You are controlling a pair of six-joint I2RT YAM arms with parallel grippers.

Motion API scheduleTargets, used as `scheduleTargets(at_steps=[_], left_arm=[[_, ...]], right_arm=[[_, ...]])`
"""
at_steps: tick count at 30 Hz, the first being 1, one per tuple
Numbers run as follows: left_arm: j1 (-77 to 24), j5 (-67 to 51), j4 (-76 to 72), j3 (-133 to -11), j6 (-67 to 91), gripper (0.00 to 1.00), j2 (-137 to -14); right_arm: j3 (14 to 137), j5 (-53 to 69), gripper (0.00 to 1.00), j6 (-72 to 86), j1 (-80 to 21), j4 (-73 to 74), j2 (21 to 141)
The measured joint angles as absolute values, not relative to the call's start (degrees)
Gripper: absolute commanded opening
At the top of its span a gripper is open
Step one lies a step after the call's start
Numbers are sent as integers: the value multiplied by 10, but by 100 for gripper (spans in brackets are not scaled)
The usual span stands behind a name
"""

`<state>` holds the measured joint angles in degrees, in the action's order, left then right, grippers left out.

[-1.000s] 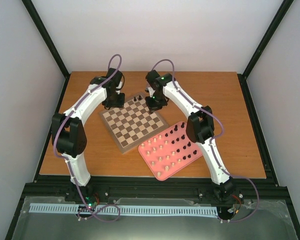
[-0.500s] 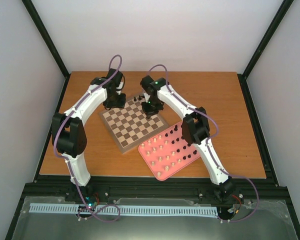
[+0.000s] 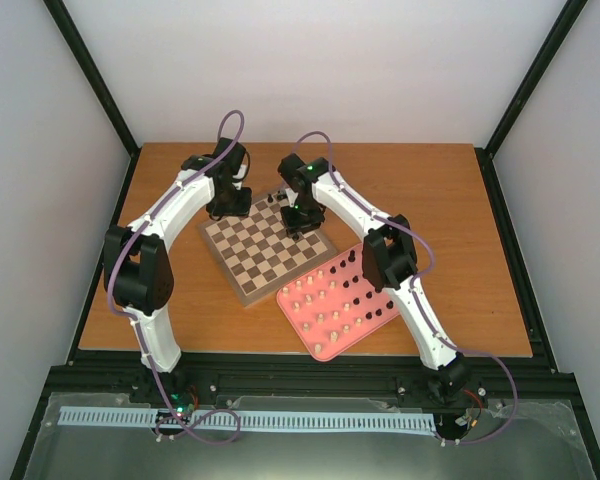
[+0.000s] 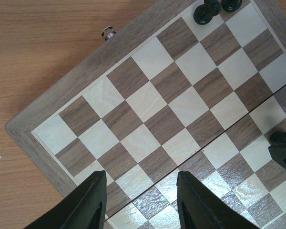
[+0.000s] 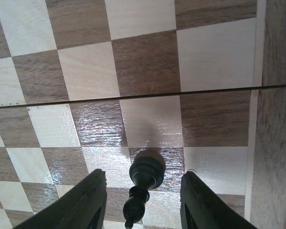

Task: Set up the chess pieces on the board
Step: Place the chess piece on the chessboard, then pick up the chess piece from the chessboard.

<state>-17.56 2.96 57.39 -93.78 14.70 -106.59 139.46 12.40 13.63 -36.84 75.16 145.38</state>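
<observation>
The right fingers (image 5: 94,202) hang part open over the board (image 5: 148,62), near its edge. A dark chess piece (image 5: 146,175) sits between them, untouched, with a gap on each side. The left fingers (image 4: 88,207), also part open, hold nothing above bare squares near the board's corner.

A: Left arm (image 3: 170,205)?
B: Arched up toward upper centre; left gripper (image 3: 227,205) pointing down, fingers parted.
A: Right arm (image 3: 365,212)?
B: Mirrored, elbow mid-right; right gripper (image 3: 298,216) down too, fingers spread.
</observation>
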Motion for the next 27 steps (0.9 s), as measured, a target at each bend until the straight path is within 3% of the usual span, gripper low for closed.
scheduleTargets(at_steps=[5, 9, 18, 27], left_arm=[[-176, 30, 574, -938, 147, 43, -1066], [-176, 20, 574, -938, 146, 64, -1066], [-194, -22, 553, -925, 147, 64, -1042], [-323, -44, 544, -974, 157, 59, -1105]], right_arm=[[1395, 120, 50, 129, -368, 747, 1452], [1395, 114, 51, 129, -361, 739, 1435], [1327, 106, 52, 129, -291, 715, 1310], [1179, 48, 52, 117, -224, 700, 1230]])
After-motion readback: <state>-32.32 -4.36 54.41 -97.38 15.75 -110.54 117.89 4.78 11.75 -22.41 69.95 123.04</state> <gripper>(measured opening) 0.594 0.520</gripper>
